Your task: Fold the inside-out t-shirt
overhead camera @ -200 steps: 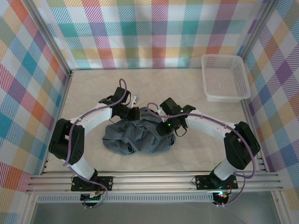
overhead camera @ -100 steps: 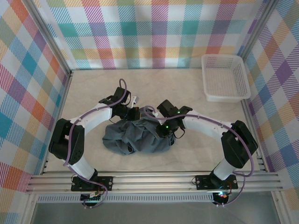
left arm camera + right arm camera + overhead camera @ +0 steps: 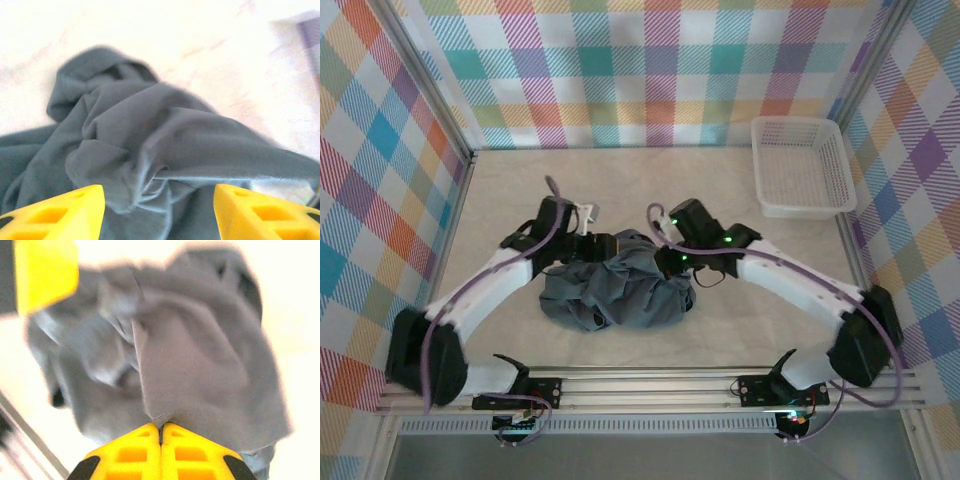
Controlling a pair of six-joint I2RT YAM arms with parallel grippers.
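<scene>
The dark slate-grey t-shirt (image 3: pixel 615 292) lies crumpled in a heap in the middle of the table. My left gripper (image 3: pixel 607 245) is at the heap's upper left edge; its yellow fingers (image 3: pixel 55 212) stand wide apart, open, over bunched cloth (image 3: pixel 150 145). At the heap's upper right edge my right gripper (image 3: pixel 672 266) is shut, its yellow fingers (image 3: pixel 131 452) pressed together on a stitched edge of the t-shirt (image 3: pixel 200 365), which hangs from them above the heap. The yellow block (image 3: pixel 45 272) at the right wrist view's top left is one of the left gripper's fingers.
A white mesh basket (image 3: pixel 802 165) stands at the table's back right corner with nothing in it. Checked walls close the table in on three sides. The aluminium rail (image 3: pixel 650 385) with both arm bases runs along the near edge.
Both arms have raised and stretched out, their elbows swinging toward the near corners. The right gripper has lifted its pinch of cloth up and back. The left gripper has shifted slightly left.
</scene>
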